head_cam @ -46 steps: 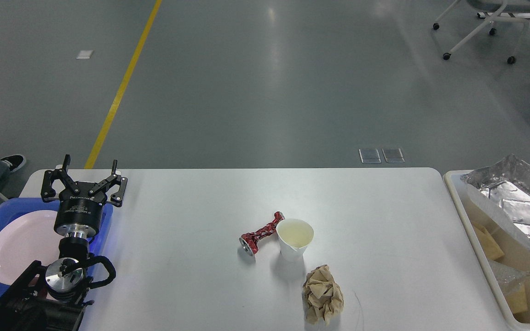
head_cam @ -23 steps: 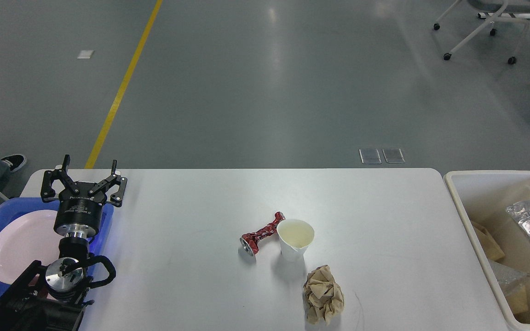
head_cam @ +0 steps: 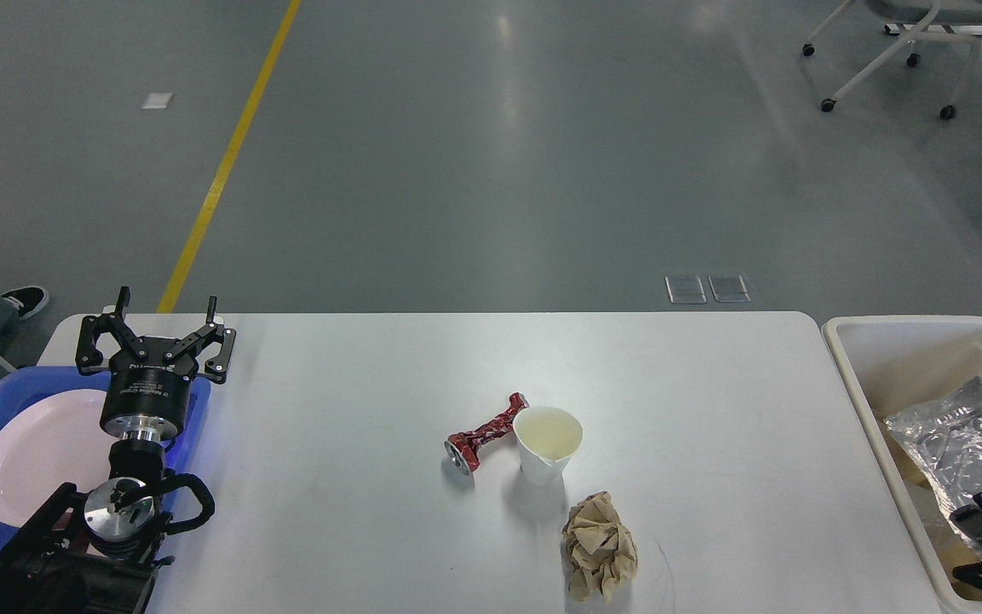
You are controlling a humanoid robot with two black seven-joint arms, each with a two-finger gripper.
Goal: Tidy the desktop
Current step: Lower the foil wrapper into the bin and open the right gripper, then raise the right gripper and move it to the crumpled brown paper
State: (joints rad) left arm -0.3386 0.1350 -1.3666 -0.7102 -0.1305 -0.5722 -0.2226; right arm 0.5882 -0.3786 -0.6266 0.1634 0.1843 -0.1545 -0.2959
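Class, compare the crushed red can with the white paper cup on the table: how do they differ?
The can is red, crushed thin and lying on its side; the cup is white, keeps its shape and stands upright, mouth open. Both rest mid-table, close beside each other.

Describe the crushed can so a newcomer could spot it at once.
Start at the white desktop and look near its middle, where a paper cup stands. The can lies against the cup's left side. It alone is red, twisted thin, unlike the brown paper wad nearer.
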